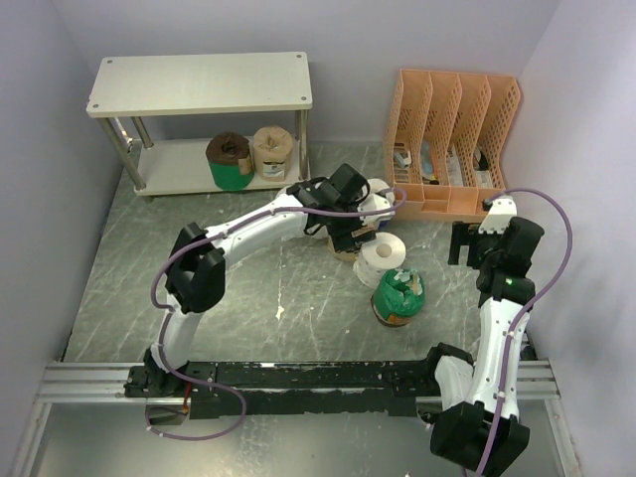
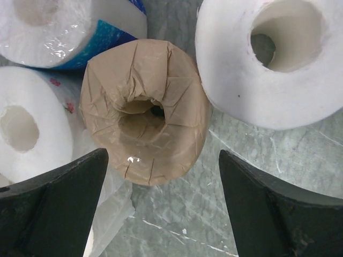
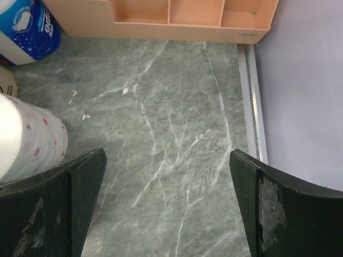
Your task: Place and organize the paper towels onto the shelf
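The shelf (image 1: 199, 84) stands at the back left. A green-wrapped roll (image 1: 230, 162) and a tan roll (image 1: 271, 151) stand on its lower board. My left gripper (image 1: 350, 234) hangs open over a cluster of paper towels in the middle of the table. In the left wrist view its fingers (image 2: 64, 198) straddle the near side of an upright tan roll (image 2: 144, 110) without touching it. Around that roll stand a white roll (image 2: 268, 59), a blue-printed roll (image 2: 69, 27) and a pink-flowered white roll (image 2: 27, 128). My right gripper (image 3: 167, 155) is open over bare table.
An orange slotted organizer (image 1: 452, 139) stands at the back right, just beyond the cluster. Nearer the front stand a white roll (image 1: 386, 256) and a green-wrapped roll (image 1: 398, 296). Walls close in on both sides, and a metal rail (image 3: 252, 107) runs along the right edge.
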